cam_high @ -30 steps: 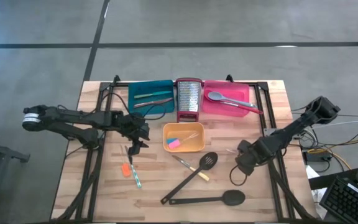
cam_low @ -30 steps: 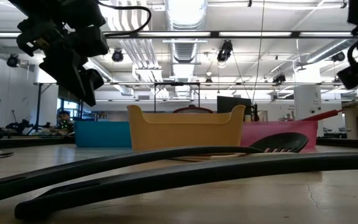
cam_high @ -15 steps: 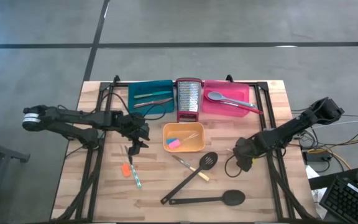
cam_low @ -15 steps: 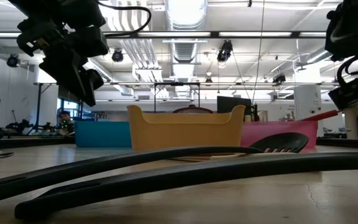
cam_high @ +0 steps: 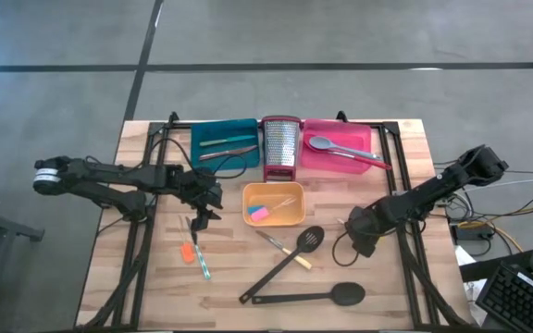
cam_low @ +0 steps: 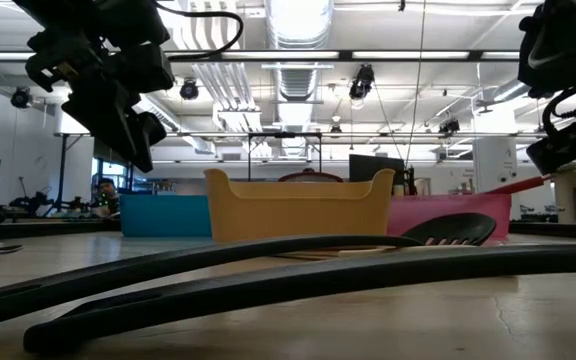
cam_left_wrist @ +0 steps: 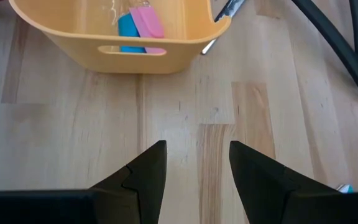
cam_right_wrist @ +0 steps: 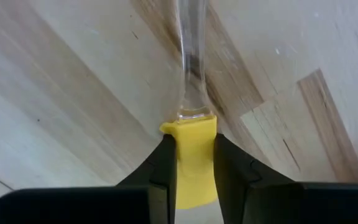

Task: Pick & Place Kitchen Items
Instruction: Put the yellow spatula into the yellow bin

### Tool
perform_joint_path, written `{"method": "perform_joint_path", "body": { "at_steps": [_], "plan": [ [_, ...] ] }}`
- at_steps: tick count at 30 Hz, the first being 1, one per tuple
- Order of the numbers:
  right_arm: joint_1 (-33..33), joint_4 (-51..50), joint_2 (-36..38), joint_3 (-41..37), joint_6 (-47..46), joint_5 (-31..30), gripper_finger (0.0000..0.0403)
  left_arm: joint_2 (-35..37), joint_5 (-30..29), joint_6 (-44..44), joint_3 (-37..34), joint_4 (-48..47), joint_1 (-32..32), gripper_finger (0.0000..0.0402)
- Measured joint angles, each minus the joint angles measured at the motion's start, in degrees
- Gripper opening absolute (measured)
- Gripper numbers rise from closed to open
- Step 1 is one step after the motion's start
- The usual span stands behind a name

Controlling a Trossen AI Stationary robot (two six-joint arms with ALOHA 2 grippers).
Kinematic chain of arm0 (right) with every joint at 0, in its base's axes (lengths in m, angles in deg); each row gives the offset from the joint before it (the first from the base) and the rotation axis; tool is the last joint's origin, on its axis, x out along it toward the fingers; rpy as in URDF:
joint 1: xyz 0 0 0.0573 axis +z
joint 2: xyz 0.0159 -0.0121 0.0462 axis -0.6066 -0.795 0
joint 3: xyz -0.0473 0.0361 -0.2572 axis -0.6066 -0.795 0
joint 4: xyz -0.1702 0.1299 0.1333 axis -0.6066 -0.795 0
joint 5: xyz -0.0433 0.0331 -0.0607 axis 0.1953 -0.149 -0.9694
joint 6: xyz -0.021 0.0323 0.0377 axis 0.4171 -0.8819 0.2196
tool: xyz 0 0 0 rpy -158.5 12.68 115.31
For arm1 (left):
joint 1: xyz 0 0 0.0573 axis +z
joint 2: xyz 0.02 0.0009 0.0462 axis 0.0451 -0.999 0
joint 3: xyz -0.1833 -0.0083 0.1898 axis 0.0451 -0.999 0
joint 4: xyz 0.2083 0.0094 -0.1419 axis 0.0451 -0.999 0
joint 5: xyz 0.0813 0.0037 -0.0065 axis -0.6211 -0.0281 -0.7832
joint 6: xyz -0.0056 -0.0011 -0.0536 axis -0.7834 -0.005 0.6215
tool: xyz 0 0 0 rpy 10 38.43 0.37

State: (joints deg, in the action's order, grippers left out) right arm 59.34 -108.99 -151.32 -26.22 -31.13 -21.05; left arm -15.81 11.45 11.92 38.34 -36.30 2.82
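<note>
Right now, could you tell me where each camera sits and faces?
High: above the table, looking straight down; both arms show.
Low: tabletop height, facing across the black spoon to the orange tray; arms overhead.
Left wrist: past the open left gripper toward that tray.
Right wrist: past the right gripper clamping a yellow-headed tool.
Shared: low and left wrist see the tray.

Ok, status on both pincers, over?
Right pincer shut on yellow-headed tool. Left pincer open, empty, hovers near orange tray. Nothing crowding the grip.

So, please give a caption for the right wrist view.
Right gripper shut on yellow-headed tool above the wooden table.
</note>
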Motion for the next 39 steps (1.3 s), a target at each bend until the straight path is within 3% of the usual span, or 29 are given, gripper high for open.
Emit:
{"method": "perform_joint_path", "body": {
  "at_steps": [8, 12, 21, 27, 32, 35, 39],
  "plan": [
    [1.43, 0.03, 1.23, 0.07, 0.62, -4.98, 0.0060, 0.00, 0.00, -0.02, -0.02, 0.51, 0.00, 0.0179],
    [3.89, -0.17, 4.76, 0.15, -1.99, -9.06, 0.0012, 0.00, 0.00, -0.02, -0.02, 1.40, 0.00, 0.0179],
    [9.84, -6.93, 14.27, 5.97, -8.89, -19.26, 0.0003, 0.00, 0.00, 0.04, -0.02, 1.75, 0.00, 0.0179],
    [9.99, -8.71, 14.23, 8.66, -10.12, -18.78, 0.0006, 0.00, 0.00, 0.09, -0.02, 1.90, 0.00, 0.0179],
    [9.99, -8.86, 10.96, 9.78, -1.38, -14.14, 0.0013, 0.00, 0.00, 0.11, -0.02, 2.00, 0.00, 0.0179],
    [9.93, -9.08, 8.43, 9.79, 5.10, -13.41, 0.0031, 0.00, 0.00, 0.13, -0.02, 2.29, 0.00, 0.0179],
    [8.88, -10.05, 5.03, 9.76, 7.09, -13.22, 0.0068, 0.00, 0.00, 0.15, -0.02, 2.34, 0.00, 0.0179]
  ]
}}
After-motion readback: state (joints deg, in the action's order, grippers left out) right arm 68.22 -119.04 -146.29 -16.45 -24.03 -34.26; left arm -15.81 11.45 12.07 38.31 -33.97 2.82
